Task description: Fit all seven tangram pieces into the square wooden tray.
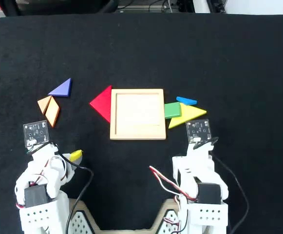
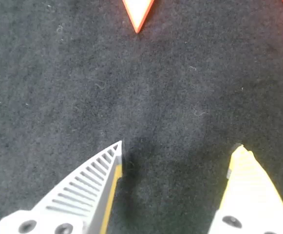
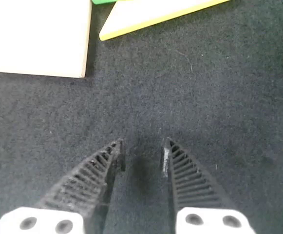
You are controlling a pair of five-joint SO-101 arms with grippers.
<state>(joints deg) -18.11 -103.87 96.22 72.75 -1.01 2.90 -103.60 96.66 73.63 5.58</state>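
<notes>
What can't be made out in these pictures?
Left wrist view: the orange piece is cut off by the edge, so its shape is unclear.
Right wrist view: the yellow triangle, green piece and wooden tray are cut off by the edge.
High view: whether the green piece overlaps or only touches the yellow triangle is too small to tell.

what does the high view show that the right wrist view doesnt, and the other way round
High view adds: the red triangle beside the tray's left edge, the purple triangle, orange triangle and orange parallelogram farther left, and the blue piece. Right wrist view adds: the right gripper, jaws slightly apart over bare cloth. Both: the wooden tray, the yellow triangle and the green square.
</notes>
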